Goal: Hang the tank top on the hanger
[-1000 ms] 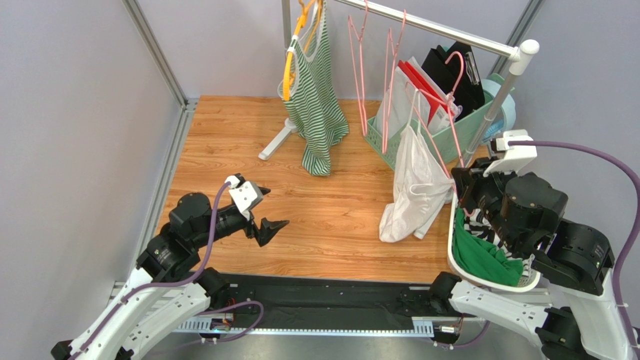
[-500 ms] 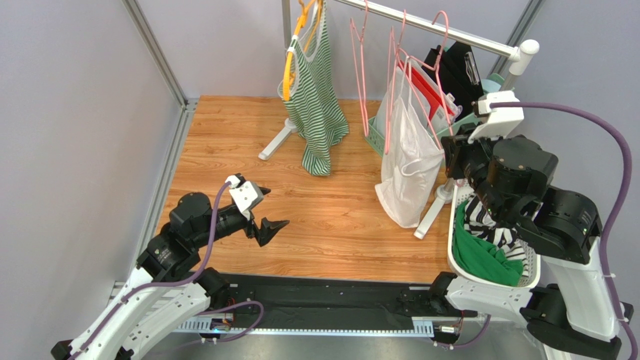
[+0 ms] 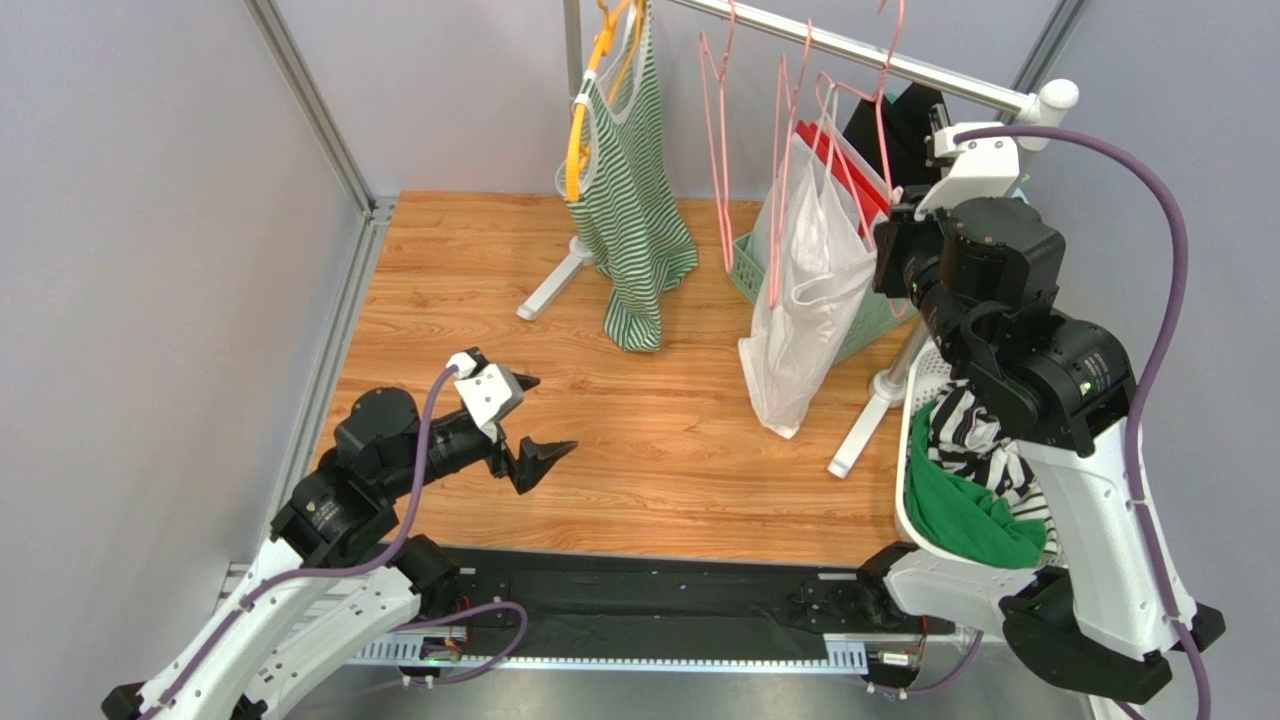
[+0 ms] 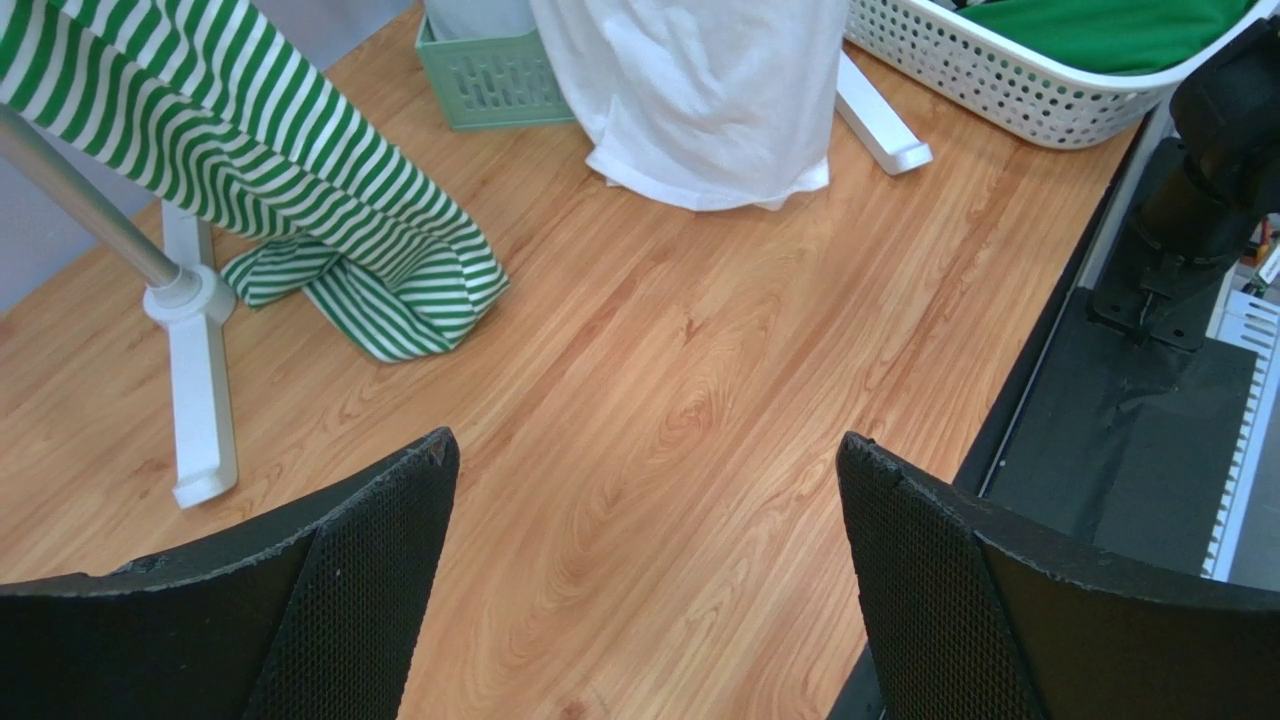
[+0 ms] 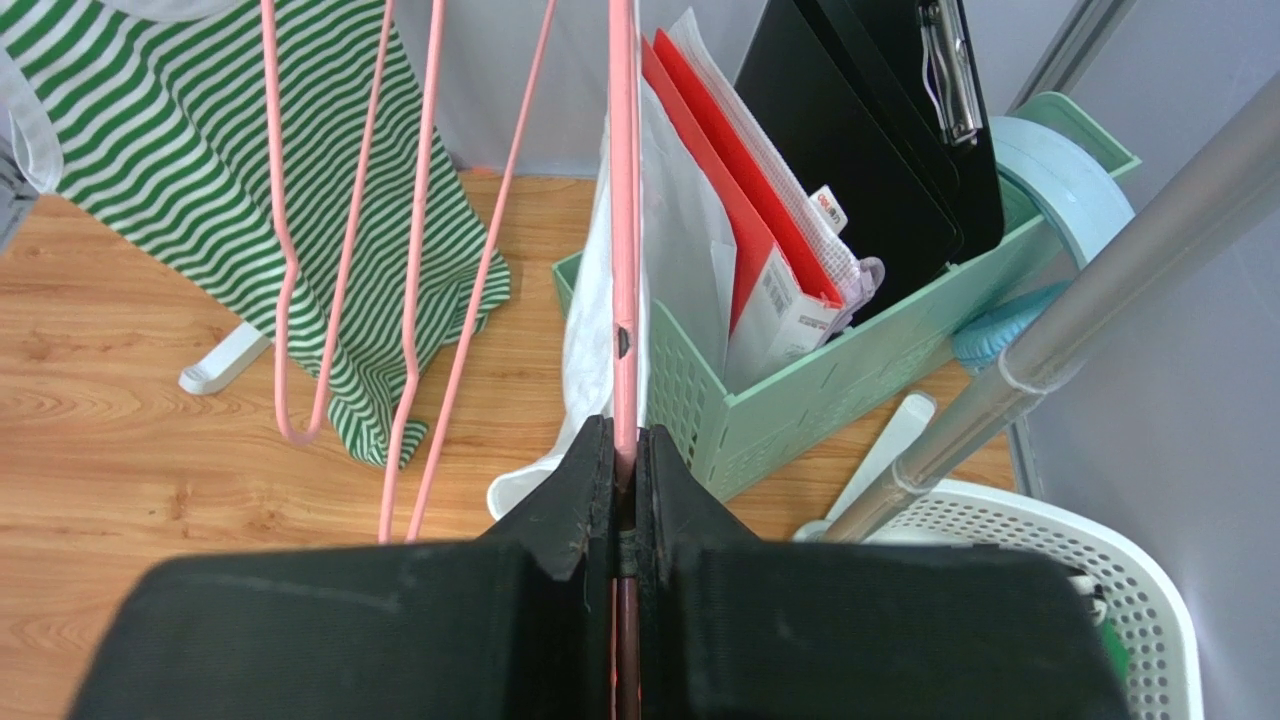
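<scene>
The white tank top [image 3: 801, 285] hangs on a pink wire hanger [image 3: 845, 150] held up near the rail, its hem off the floor. My right gripper [image 3: 897, 255] is shut on that hanger; in the right wrist view the pink wire [image 5: 621, 285] runs up from between the closed fingers [image 5: 579, 503], with white fabric [image 5: 601, 315] behind it. My left gripper [image 3: 544, 453] is open and empty, well above the wooden floor. In the left wrist view the tank top's hem [image 4: 706, 105] hangs far ahead.
A clothes rail [image 3: 842, 45] carries spare pink hangers [image 3: 718, 135] and a green-and-white striped top [image 3: 631, 210] on a yellow-orange hanger [image 3: 586, 105]. A green crate [image 3: 917, 263] of folders stands behind. A white laundry basket [image 3: 917, 525] with clothes sits at the right.
My right gripper has risen and moved back toward the rail, lifting the hanger and the white tank top higher. The left arm has not moved.
</scene>
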`<state>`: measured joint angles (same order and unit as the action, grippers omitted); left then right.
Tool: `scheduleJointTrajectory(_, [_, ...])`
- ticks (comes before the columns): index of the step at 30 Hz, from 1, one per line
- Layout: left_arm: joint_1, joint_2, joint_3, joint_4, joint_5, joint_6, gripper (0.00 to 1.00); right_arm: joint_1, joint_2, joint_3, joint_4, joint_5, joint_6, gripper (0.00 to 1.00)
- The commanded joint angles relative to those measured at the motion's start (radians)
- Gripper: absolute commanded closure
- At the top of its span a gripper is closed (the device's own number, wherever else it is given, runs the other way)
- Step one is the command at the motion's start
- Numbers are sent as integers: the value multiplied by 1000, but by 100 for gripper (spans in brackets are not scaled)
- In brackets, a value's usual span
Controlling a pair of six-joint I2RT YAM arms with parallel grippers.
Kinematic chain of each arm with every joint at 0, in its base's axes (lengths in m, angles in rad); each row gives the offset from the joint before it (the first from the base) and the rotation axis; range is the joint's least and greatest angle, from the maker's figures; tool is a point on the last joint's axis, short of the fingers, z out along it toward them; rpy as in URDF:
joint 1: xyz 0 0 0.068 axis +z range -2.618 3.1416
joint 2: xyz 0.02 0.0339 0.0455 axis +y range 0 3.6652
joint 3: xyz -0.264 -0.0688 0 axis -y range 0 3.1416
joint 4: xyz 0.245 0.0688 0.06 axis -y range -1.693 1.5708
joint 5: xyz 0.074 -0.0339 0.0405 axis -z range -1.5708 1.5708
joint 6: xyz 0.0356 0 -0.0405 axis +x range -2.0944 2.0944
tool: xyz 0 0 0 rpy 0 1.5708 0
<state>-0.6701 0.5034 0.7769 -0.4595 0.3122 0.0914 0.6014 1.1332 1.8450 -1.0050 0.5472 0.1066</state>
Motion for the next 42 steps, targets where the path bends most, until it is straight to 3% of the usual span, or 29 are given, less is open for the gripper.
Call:
scheduleJointTrajectory(1, [3,-8,12,32,10,-1,1,-77,7,8,104,-141,24,100])
scheduleJointTrajectory(14, [1,1,15,33,-1,-10,1,-109,-84,-231,161,-175,90,100])
scheduleJointTrajectory(21, [3,6,15,33,-10,-15,1,-109,-99,-251,160,-173,104,98])
scheduleJointTrajectory(22, [1,7,15,32,-13,-15,1,-109,-101,-247,157,-174,102,95])
scheduleJointTrajectory(24, [1,10,15,32,-16,-16,1,-109,-102,-237,149,-178,102,78])
scheduleJointTrajectory(25, [1,11,16,28,-22,-18,1,-109,-105,-237,146,-179,99,68])
scheduleJointTrajectory(26, [1,11,16,28,-25,-18,1,-109,-110,-239,146,-184,93,50])
scheduleJointTrajectory(28, [1,12,18,28,-36,-19,1,-109,-127,-248,146,-197,85,29])
scheduleJointTrajectory(29, [1,14,18,28,-41,-21,1,-107,-133,-251,146,-202,76,25])
scheduleJointTrajectory(34, [1,33,25,15,-102,-25,1,-109,-173,-280,144,-237,41,15])
scheduleJointTrajectory(40, [18,80,58,-36,-311,-47,1,-109,-283,-335,147,-294,1,13])
scheduleJointTrajectory(42, [70,81,65,-47,-346,-70,1,-109,-343,-381,151,-302,-5,12])
